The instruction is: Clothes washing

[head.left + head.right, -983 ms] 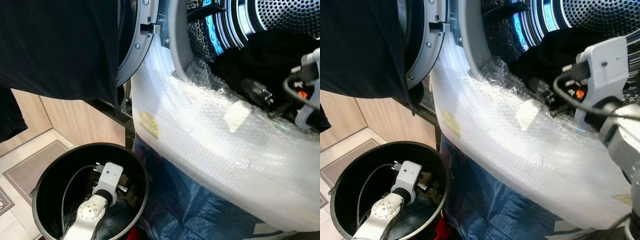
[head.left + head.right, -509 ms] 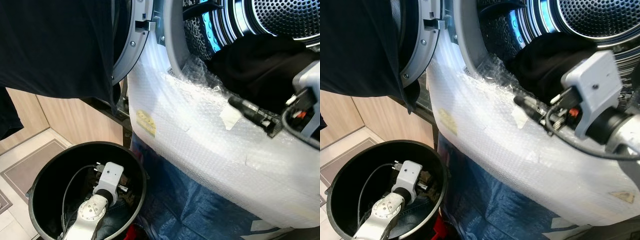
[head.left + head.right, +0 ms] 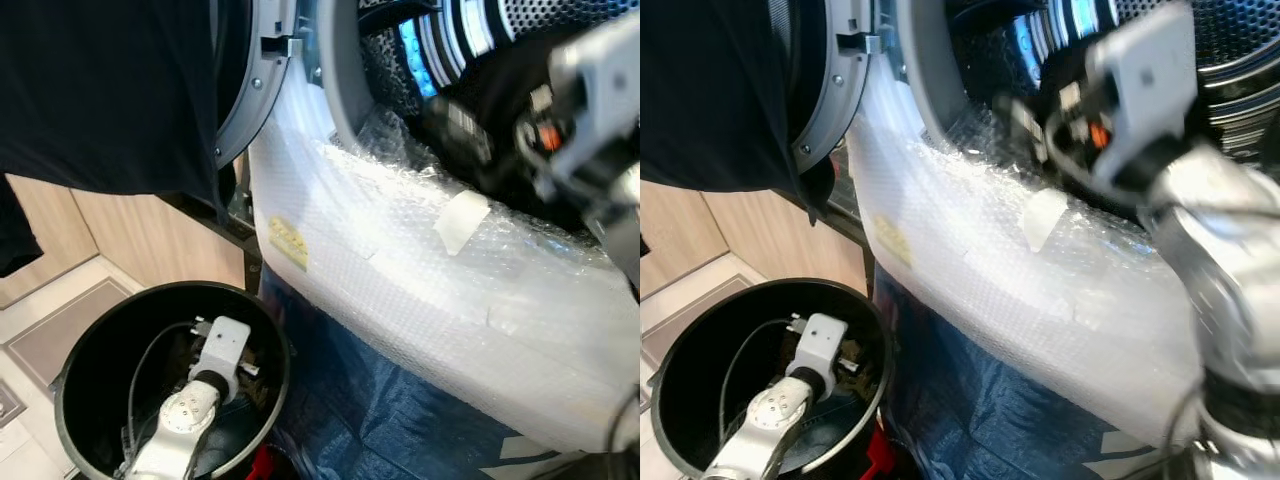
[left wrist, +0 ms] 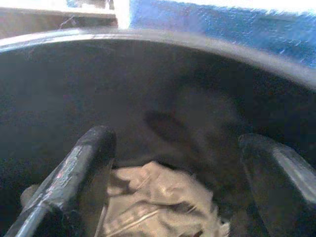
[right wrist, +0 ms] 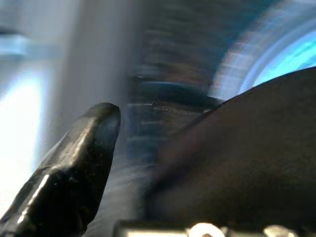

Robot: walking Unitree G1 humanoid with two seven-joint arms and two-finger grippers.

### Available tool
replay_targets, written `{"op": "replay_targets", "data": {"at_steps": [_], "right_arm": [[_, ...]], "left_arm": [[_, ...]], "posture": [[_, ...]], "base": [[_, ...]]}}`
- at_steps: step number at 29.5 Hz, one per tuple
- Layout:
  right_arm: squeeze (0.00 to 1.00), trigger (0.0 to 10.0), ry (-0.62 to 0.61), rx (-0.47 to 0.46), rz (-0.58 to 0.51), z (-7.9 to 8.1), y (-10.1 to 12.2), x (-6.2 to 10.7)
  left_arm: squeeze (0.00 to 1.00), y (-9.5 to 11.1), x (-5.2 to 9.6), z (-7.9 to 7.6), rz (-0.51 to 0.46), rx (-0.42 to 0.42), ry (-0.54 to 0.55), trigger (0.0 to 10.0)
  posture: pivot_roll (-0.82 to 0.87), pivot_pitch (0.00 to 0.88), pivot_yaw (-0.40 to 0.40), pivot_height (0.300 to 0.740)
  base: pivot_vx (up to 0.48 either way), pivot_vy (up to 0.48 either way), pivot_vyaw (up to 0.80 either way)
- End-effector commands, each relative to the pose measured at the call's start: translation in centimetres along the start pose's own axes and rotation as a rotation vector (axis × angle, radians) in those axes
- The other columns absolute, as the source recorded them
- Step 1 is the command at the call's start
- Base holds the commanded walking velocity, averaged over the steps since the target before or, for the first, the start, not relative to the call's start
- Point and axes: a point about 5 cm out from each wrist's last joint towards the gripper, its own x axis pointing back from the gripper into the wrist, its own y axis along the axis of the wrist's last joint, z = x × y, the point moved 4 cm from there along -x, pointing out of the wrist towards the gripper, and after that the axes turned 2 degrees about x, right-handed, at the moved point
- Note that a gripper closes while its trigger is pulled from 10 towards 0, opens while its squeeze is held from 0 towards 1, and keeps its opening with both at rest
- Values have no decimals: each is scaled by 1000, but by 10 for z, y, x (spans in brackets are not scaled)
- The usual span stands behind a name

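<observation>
Bubble wrap (image 3: 420, 270) covered the washer's front below the drum opening, with a pale tape patch (image 3: 460, 221) stuck near the rim. I saw the washer door (image 3: 255, 90) swung open on my left, and a dark garment (image 3: 100, 90) hung over it. Inside the drum (image 3: 1230, 40) lay a heap of black clothes (image 3: 500, 110), right at the mouth. Blue sheeting (image 3: 400, 420) covered the floor under the machine. Beside it stood a black bucket (image 3: 75, 360), and my left arm reached down into it. The left gripper (image 4: 173, 163) was spread wide open inside the bucket, its fingers (image 4: 79, 173) apart above a crumpled beige cloth (image 4: 158, 197) at the bottom, not touching it as far as I could judge. My right arm was raised at the drum opening, blurred. The right gripper (image 3: 1025, 120) pointed in at the black clothes; I could make out just one finger (image 5: 74, 168) clearly, so I could not tell whether it was spread or clenched.
</observation>
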Motion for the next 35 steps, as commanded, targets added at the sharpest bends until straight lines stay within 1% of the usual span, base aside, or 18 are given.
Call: {"op": "replay_targets", "data": {"at_steps": [1,2,3,5,6,10,12,13,16,17,19,20,22,24,26,29,33,35], "right_arm": [[0,10000,-259,78,73,-34,-11,-6],[0,10000,-341,114,120,-43,-20,-6],[0,10000,-372,112,168,-45,-31,-4],[0,10000,-357,45,268,-40,-60,6],[0,10000,-361,108,325,-41,-74,15],[0,10000,-351,142,351,-40,-80,19],[0,10000,-307,40,396,-34,-92,27],[0,10000,-306,12,402,-36,-92,29],[0,10000,-318,-4,410,-40,-91,32],[0,10000,-326,-33,415,-41,-91,34],[0,10000,-292,-144,424,-36,-91,38],[0,10000,-280,-171,426,-35,-91,39],[0,10000,-252,-298,428,-29,-87,43],[0,10000,-227,-362,429,-24,-84,46],[0,10000,-162,-315,515,-9,-96,57],[0,10000,-120,-289,544,-1,-100,64],[0,10000,-96,-293,527,-1,-92,69],[0,10000,-65,-323,457,-3,-77,72]], "left_arm": [[0,-4,0,-4,12,-10,-14,10000],[0,-3,-1,-4,11,-12,-15,10000],[0,-3,-1,-4,9,-12,-15,10000],[0,-1,-1,-4,5,-12,-16,10000],[0,-1,-1,-5,4,-13,-21,10000],[0,-2,-1,-6,5,-15,-26,10000],[0,-3,-2,-8,8,-25,-44,10000],[0,-2,-3,-9,8,-30,-48,10000],[0,-3,-4,-10,10,-36,-56,10000],[0,-3,-4,-10,12,-39,-59,10000],[0,-4,-4,-10,14,-39,-61,10000],[0,-5,-3,-10,15,-39,-61,10000],[0,-5,-4,-12,17,-42,-69,10000],[0,-6,-3,-13,19,-45,-76,10000],[0,-7,-3,-15,20,-51,-88,10000],[0,-6,-4,-15,20,-51,-91,10000],[0,-6,-4,-14,21,-52,-94,10000],[0,-7,-3,-14,24,-54,-101,10000]], "posture": [[77,26,-103,740],[77,26,-103,740],[77,26,-103,740],[84,25,-102,740],[81,20,-100,740],[73,14,-94,740],[67,5,-91,740],[67,5,-91,740],[57,0,-89,740],[55,0,-89,740],[50,0,-87,740],[50,0,-87,740],[43,0,-84,740],[38,0,-84,740],[38,0,-84,740],[37,0,-84,740],[29,0,-80,740],[17,0,-76,740]], "base": [[0,0,0],[0,0,0],[0,0,0],[0,0,0],[0,0,0],[0,0,0],[0,0,0],[0,0,0],[0,0,0],[0,0,0],[0,0,0],[0,0,0],[0,0,0],[0,0,0],[0,0,0],[0,0,0],[0,0,0],[0,0,0]]}}
